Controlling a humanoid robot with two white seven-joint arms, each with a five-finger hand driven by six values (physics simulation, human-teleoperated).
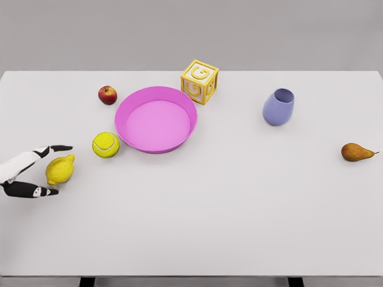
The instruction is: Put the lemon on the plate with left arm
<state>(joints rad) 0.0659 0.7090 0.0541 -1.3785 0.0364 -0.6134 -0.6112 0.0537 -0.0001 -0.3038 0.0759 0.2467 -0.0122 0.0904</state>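
A yellow lemon lies on the white table near its left edge. My left hand reaches in from the left edge and brackets the lemon: one finger stretches just above it, the thumb lies below it. The fingers are spread around the fruit and I see no firm grip. The pink round plate sits up and to the right of the lemon, with nothing in it. The right arm does not show.
A yellow-green tennis ball rests between the lemon and the plate. A red apple lies left of the plate, a yellow letter block behind it. A purple cup and a brown pear sit at the right.
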